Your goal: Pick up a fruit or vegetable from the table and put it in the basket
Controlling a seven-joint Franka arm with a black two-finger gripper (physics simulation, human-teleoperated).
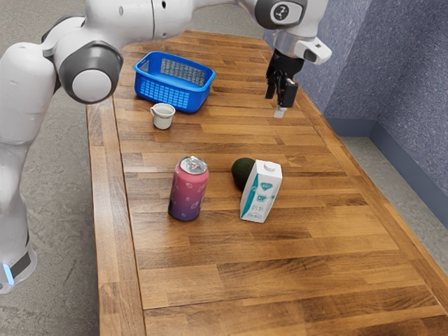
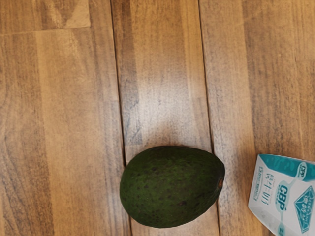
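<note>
Avocado point(image 2: 172, 187) was just sitting right beside the white carton point(image 1: 260, 196), gripper point(image 1: 274, 105) hung up in the air, empty, fingers apart, so basically nothing was done and the grab, carry and drop were all left. Blue basket point(image 1: 168, 96) was well apart from the carton, mug point(image 1: 163, 117) off that way too and the can point(image 1: 187, 192) nearer, but honestly the carton itself looked like what a finger might clip going down

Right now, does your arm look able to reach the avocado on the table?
Probably yes: in the wrist view the avocado lies uncovered, with bare wood between it and the white carton, so my end effector seems free to come down.
</note>
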